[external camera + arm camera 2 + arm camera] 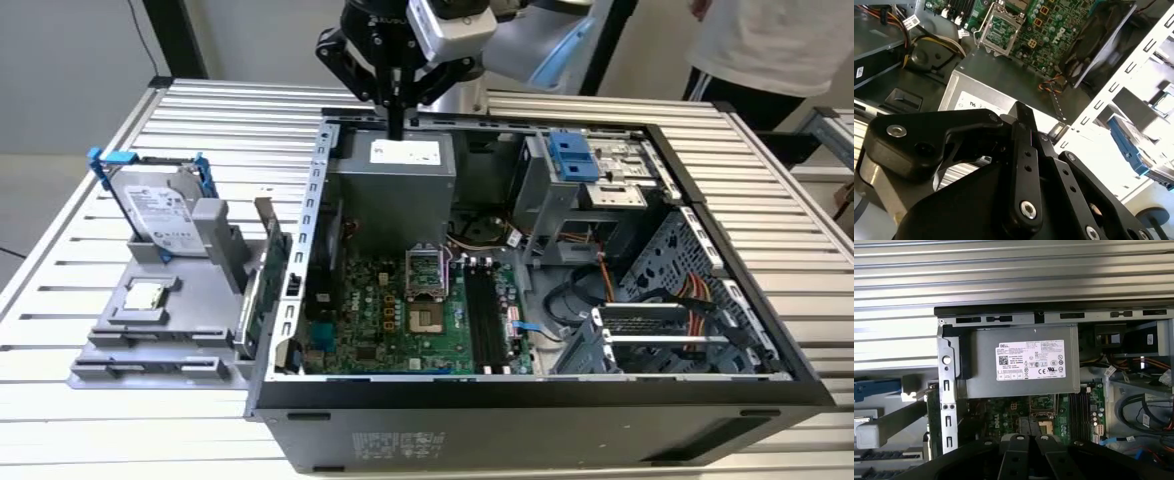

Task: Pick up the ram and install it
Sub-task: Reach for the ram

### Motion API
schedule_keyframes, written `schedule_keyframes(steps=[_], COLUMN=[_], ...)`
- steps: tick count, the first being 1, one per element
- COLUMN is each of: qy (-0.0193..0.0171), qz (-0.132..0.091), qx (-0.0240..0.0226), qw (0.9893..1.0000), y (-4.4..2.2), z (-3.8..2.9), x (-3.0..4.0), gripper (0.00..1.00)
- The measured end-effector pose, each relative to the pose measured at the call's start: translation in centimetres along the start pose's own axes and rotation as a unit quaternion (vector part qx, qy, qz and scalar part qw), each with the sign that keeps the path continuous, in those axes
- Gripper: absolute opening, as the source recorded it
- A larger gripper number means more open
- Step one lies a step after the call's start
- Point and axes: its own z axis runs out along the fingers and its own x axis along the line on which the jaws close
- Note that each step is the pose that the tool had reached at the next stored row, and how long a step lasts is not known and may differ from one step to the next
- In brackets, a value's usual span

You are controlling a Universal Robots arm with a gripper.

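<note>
Evidently the gripper (396, 133) hovered over the power supply (400, 165) inside the open case (534, 395), its fingers together on nothing. The ram I could not place for sure; a dark strip in the memory slots (483, 320) may have been it, already installed.

The power supply (1019, 377) carries a white label (1030, 360) with a bold logo, a square code, rows of fine print and a line of certification marks; the fine print cannot be made out. On the desk, well apart from the power supply towards the exterior view's left, the hard drive (163, 215) has a white sticker (160, 208), unreadable. Near the power supply, cable tags (911, 21) show print that is too small to read.
</note>
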Motion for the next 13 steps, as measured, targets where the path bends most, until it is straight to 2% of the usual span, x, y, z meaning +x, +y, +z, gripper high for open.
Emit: schedule_keyframes(steps=[6,13], qy=[0.0,0.0], qz=[0.0,0.0], qx=[0.0,0.0], qw=[1.0,1.0], y=[-0.06,-0.11], z=[-0.02,-0.04], x=[0.92,1.55], gripper=[0.0,0.0])
